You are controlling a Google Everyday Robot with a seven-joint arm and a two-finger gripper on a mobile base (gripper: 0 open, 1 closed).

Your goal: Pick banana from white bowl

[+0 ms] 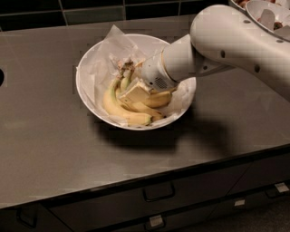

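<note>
Well, there is just one camera view here, looking down on a dark grey tabletop (50, 149). The white bowl (82, 94) sits on it, a little toward 12 o'clock from the middle of the view. It is big, round and shallow, and crumpled white paper (103, 63) lies inside it, with one corner poking up over the rim at about 11 o'clock.

The banana (118, 108) is in the bowl, a yellow bunch that lies mostly in the bowl's 6 o'clock half. Its tips point toward 4 o'clock, and its brownish stem (125, 67) is up near the middle of the bowl, toward 12 o'clock of the bunch.

The robot's white arm (226, 41) comes in from 2 o'clock and reaches down over the bowl's rim at 3 o'clock. The claw (136, 93) is inside the bowl, right on top of the bunch and touching it. A pale flat part of it lies across the bananas. The claw is about half open, but I cannot tell whether it has hold of the banana.

A smaller white bowl (268, 12) with some food in it peeks in at the 1 o'clock corner. Dark drawers (113, 206) with handles run below the tabletop's edge at 6 o'clock, and dark tiles (90, 11) are at 12 o'clock.
</note>
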